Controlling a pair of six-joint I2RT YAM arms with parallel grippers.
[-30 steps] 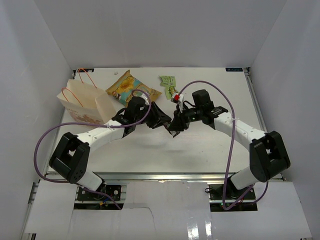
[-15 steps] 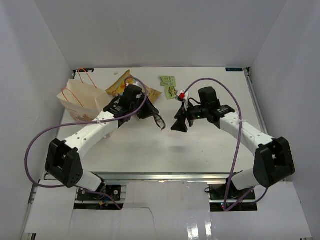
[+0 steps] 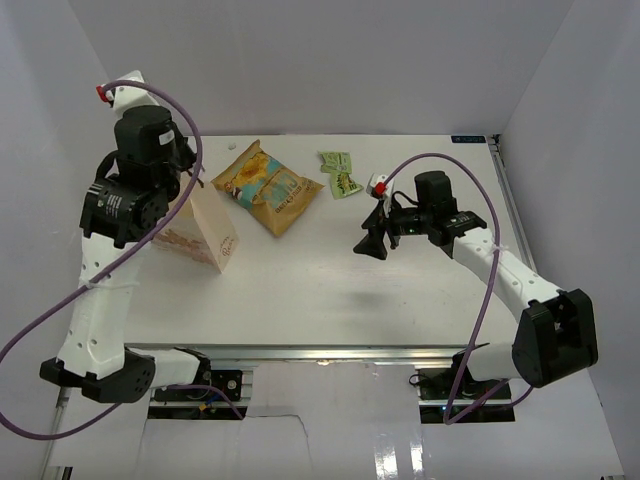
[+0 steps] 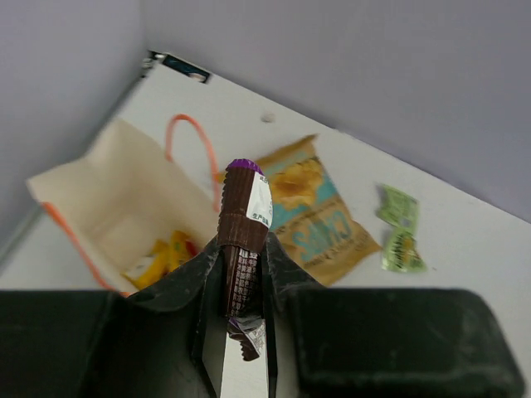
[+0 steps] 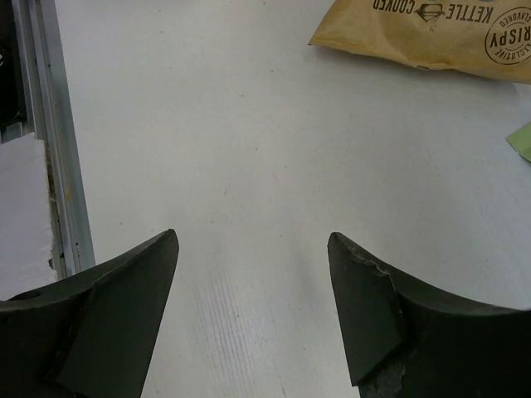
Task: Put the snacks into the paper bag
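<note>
The cream paper bag point(image 3: 207, 232) with orange handles stands open at the far left. My left gripper point(image 3: 188, 172) is raised above it. In the left wrist view this gripper point(image 4: 245, 249) is shut on a brown bar point(image 4: 244, 217), which hangs over the paper bag point(image 4: 99, 186). Yellow packets point(image 4: 160, 254) lie inside the bag. The large yellow-and-teal chip bag point(image 3: 268, 186) lies flat beside the paper bag, and two green sachets point(image 3: 340, 172) lie farther right. My right gripper point(image 3: 375, 241) hovers open and empty over bare table point(image 5: 253, 240), to the right of the chip bag point(image 5: 440, 33).
White walls close in the table on three sides. A metal rail point(image 5: 58, 166) runs along the table's near edge. A purple cable point(image 3: 465, 170) loops over the right arm.
The two grippers met at the table's middle; the right one opened and pulled back to the right. The left one closed on the brown bar and rose over the paper bag.
</note>
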